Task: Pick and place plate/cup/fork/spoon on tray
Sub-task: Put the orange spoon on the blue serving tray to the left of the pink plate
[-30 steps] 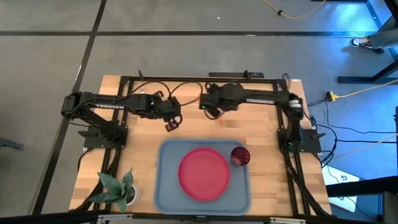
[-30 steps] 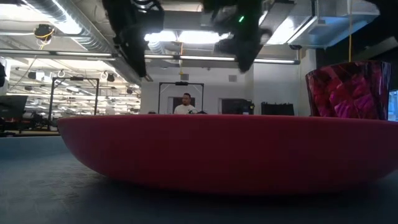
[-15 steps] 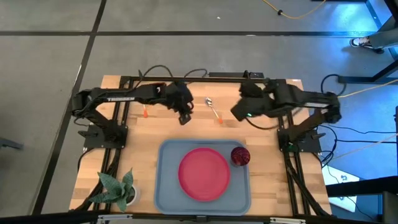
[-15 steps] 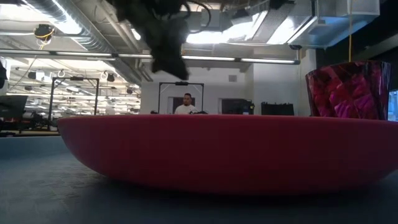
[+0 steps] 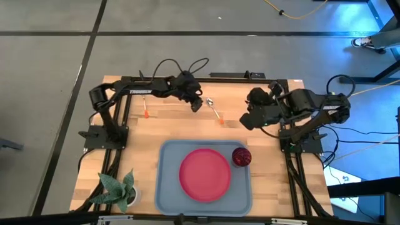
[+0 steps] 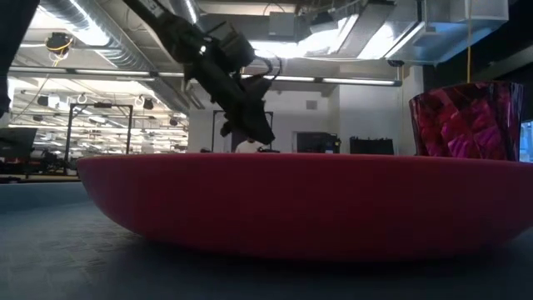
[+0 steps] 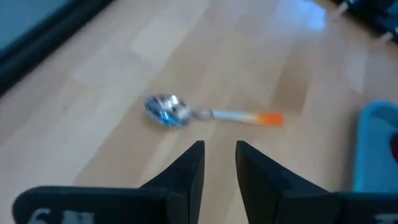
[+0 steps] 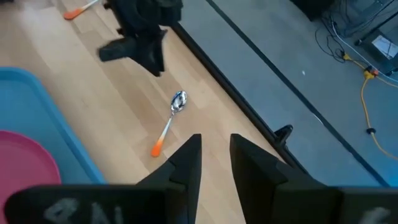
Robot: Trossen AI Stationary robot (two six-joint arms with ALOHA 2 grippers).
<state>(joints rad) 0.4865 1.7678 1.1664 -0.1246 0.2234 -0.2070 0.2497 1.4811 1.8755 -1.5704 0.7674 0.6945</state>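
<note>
The pinkish-red plate (image 5: 205, 174) lies flat in the grey-blue tray (image 5: 167, 187), with the dark red cup (image 5: 241, 156) upright on the tray's far right corner. The spoon (image 5: 214, 110) lies on the bare wood beyond the tray, silver bowl toward the far edge. Part of the fork's orange handle (image 5: 145, 112) shows on the wood at far left, the rest under my left arm. My left gripper (image 5: 195, 105) hangs open just left of the spoon (image 7: 205, 114), touching nothing. My right gripper (image 5: 245, 122) is open and raised at the right, with the spoon (image 8: 169, 122) ahead of it.
A small potted plant (image 5: 119, 190) stands at the table's near left corner. The black arm frame (image 5: 206, 78) runs along the far edge. Bare wood shows between the tray and the spoon. In the low view the plate (image 6: 308, 200) and cup (image 6: 466, 121) fill the foreground.
My left gripper has swung toward the table's right and far edge and come down beside the spoon, tipping as it went. My right gripper has drawn back toward the right edge and risen, uncovering the spoon. Nothing on the table has moved.
</note>
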